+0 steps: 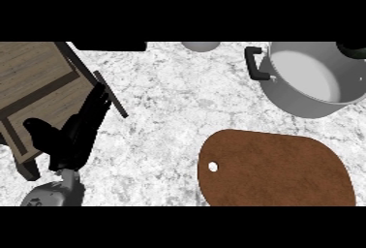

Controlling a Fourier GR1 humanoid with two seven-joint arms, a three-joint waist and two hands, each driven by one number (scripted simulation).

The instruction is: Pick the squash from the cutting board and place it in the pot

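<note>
A brown cutting board (275, 169) with a small hole lies at the lower right of the marble counter, and its top is bare. At the upper right stands a grey pot (307, 80) with black handles, tilted in view, showing its pale inside and outer wall. No squash shows anywhere in the head view. My left hand (71, 140) rests open at the left, fingers straight and pointing up, holding nothing. The right hand is out of view.
A wooden panel with dark trim (36, 82) fills the upper left, partly behind my left hand. A grey round object (200, 46) and a black object (111, 46) sit at the counter's far edge. Marble counter (178, 106) lies between the hand and the board.
</note>
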